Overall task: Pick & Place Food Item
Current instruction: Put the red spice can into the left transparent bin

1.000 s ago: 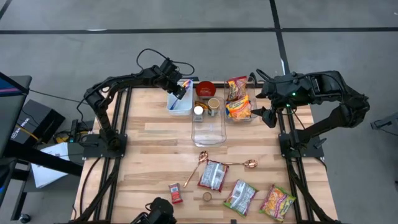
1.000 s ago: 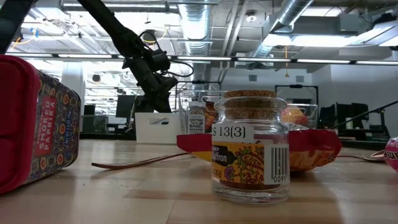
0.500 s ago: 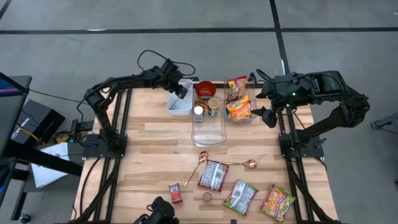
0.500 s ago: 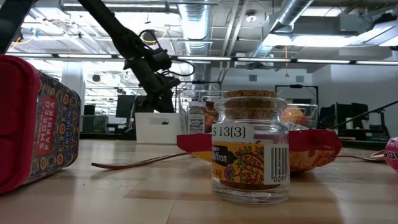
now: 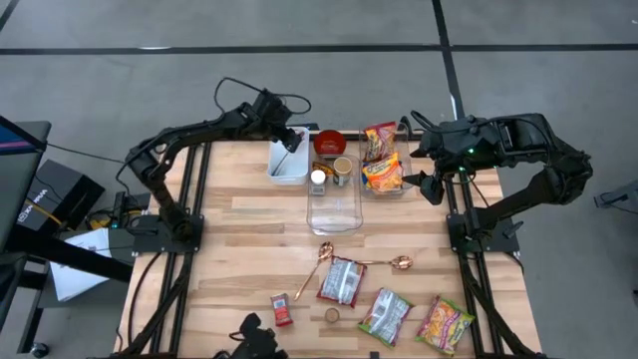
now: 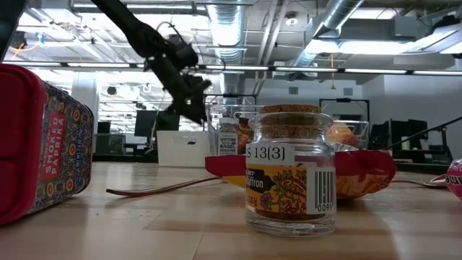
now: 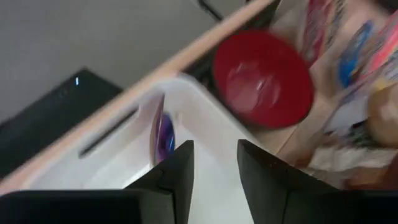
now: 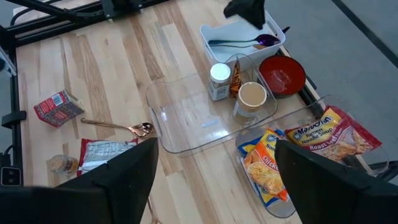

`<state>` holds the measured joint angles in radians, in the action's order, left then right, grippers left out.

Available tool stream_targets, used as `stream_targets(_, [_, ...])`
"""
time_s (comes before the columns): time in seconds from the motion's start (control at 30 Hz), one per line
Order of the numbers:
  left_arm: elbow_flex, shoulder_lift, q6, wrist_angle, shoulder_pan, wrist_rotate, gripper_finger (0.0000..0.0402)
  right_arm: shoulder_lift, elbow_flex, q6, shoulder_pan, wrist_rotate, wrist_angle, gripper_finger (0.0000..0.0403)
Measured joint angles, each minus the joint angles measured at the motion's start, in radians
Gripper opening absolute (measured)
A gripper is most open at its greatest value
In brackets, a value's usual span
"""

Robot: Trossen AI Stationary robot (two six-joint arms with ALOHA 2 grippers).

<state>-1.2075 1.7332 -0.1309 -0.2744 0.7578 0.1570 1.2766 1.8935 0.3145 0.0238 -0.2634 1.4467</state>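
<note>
As you look from above: left gripper [image 5: 292, 141] hangs over the white bin [image 5: 276, 168] at the tabletop's far edge, left of middle; right gripper [image 5: 431, 185] waits off the far right corner.
Food item, likely: one of the foil packets [image 5: 342, 281] along the near edge, right of middle, well apart from both arms; can't tell which one you want.
Low view: cork jar [image 6: 290, 170] and red tin [image 6: 43, 137] stand by the near edge; left gripper above the bin, nothing hanging from it.
Left wrist view: fingers [image 7: 177, 171] parted with a bare gap, gripping nothing; a purple-ended utensil [image 7: 163, 134] lies in the bin below.
Right wrist view: jaws spread wide, nothing between them.
Handling, packets: probably light, soft and crinkly with slick film; pinch a crimped end seam, not the puffy middle.
Handling, jar: probably glass, hard and breakable; close on the body below the cork, gently.
</note>
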Motion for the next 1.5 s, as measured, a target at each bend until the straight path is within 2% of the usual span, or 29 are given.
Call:
stream_targets(0.3, [0.000,-0.212,0.024,0.006,-0.036,0.087,0.0118,0.000,0.000,-0.011,0.000,0.000,0.000,0.0314])
stream_targets(0.47, [0.000,-0.308,0.119,0.000,-0.112,0.112,0.0123,0.000,0.000,-0.011,0.001,0.000,0.000,0.0314])
stream_targets(0.67, [0.000,-0.379,0.128,-0.003,-0.243,0.131,0.0132,0.000,0.000,-0.011,0.002,0.000,0.000,0.0314])
stream_targets(0.8, [0.000,-0.425,0.238,0.016,-0.403,0.157,0.0148,0.000,0.000,-0.010,0.002,0.006,0.000,0.0314])
stream_targets(0.9, [0.000,-0.436,0.282,-0.033,-0.543,0.157,0.0176,0.000,0.000,-0.003,0.002,0.040,0.000,0.0314])
stream_targets(0.97, [-0.001,-0.438,0.262,-0.113,-0.626,0.147,0.0203,0.000,0.000,0.000,0.002,0.062,0.000,0.0314])
stream_targets(1.07, [0.000,-0.436,0.262,-0.324,-0.758,0.137,0.0247,0.000,0.000,0.000,0.003,0.094,0.000,0.0314])
stream_targets(1.2, [0.000,-0.394,0.351,-0.516,-0.964,0.143,0.0286,0.000,0.000,0.000,0.003,0.109,0.000,0.0314])
stream_targets(1.27, [0.001,-0.369,0.423,-0.533,-1.065,0.135,0.0292,0.000,0.000,0.000,0.002,0.109,0.000,0.0314])
stream_targets(1.37, [0.036,-0.334,0.467,-0.496,-1.182,0.066,0.0294,0.001,0.000,0.019,0.002,0.109,0.009,0.0314])
stream_targets(1.5, [0.104,-0.303,0.459,-0.378,-1.242,0.024,0.0296,0.001,0.000,0.051,0.003,0.112,0.040,0.0314])
